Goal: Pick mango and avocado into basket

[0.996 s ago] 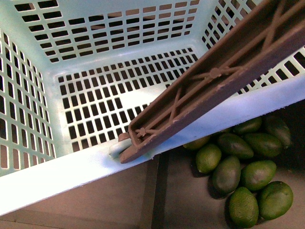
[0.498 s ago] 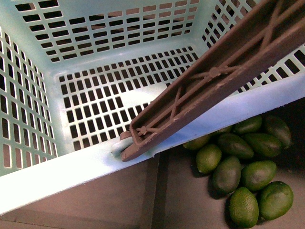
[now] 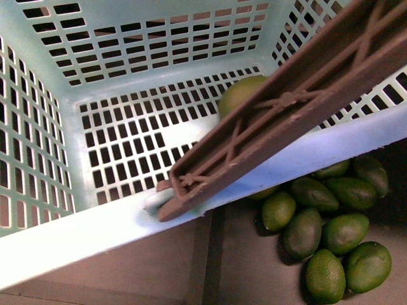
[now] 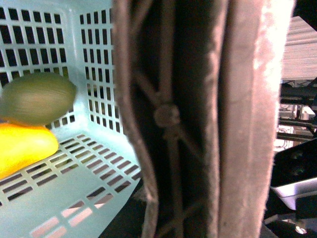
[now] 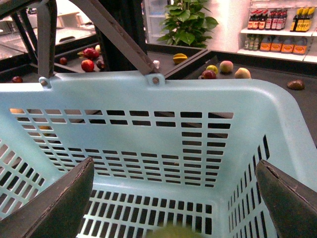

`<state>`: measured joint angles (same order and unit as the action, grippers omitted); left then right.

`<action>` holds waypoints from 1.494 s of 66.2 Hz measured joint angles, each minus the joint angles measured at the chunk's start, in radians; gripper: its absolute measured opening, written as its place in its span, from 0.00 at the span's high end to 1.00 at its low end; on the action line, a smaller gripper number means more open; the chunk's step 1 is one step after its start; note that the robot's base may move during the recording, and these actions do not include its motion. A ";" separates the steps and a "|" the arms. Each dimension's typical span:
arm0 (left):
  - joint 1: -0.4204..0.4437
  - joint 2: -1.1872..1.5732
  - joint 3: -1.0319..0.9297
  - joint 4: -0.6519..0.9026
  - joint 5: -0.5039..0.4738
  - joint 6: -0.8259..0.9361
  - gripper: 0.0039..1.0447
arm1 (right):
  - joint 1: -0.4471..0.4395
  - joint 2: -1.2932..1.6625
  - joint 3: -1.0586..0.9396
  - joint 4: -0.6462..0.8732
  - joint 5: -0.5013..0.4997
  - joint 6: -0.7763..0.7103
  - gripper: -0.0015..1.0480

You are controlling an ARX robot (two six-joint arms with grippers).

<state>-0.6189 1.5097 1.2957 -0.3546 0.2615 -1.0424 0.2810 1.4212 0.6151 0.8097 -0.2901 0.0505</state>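
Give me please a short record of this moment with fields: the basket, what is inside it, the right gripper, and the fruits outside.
basket: pale aqua basket, slotted walls, brown handle lying across its near rim
avocado: one blurred avocado inside the basket, partly hidden behind the handle in the front view
mango: yellow mango on the basket floor, below the avocado in the left wrist view
right gripper: right gripper open over the basket, holding nothing
left gripper: not in view
outside: pile of avocados beside the basket

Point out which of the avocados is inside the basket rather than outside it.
It is the blurred avocado over the basket's slotted floor, partly hidden by the brown handle. Every other avocado lies in the pile outside the near wall.
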 joint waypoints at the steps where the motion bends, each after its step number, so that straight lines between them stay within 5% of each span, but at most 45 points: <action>1: 0.000 0.000 0.000 0.000 0.000 0.000 0.86 | -0.002 -0.006 -0.002 -0.003 0.001 0.002 0.08; 9: 0.000 0.000 0.000 0.000 -0.005 0.000 0.86 | -0.032 -0.117 -0.033 -0.070 0.050 0.017 0.09; 14: 0.000 0.000 0.000 0.000 -0.007 0.002 0.86 | -0.044 -0.291 -0.103 -0.216 0.380 -0.018 0.24; 17: 0.000 0.000 0.000 0.000 -0.006 0.001 0.86 | -0.078 -0.419 -0.177 -0.298 0.456 -0.027 0.34; 42: 0.000 0.000 0.000 0.000 -0.003 -0.002 0.86 | -0.183 -0.745 -0.437 -0.320 0.380 -0.050 0.98; 53: 0.000 0.000 0.000 0.000 -0.005 0.000 0.86 | -0.275 -0.824 -0.491 -0.344 0.300 -0.047 0.98; 99: 0.000 0.000 0.000 0.000 -0.005 0.002 0.86 | -0.278 -1.091 -0.596 -0.480 0.291 -0.048 0.98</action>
<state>-0.6189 1.5093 1.2957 -0.3546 0.2569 -1.0409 0.0032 0.3302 0.0189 0.3298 0.0013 0.0029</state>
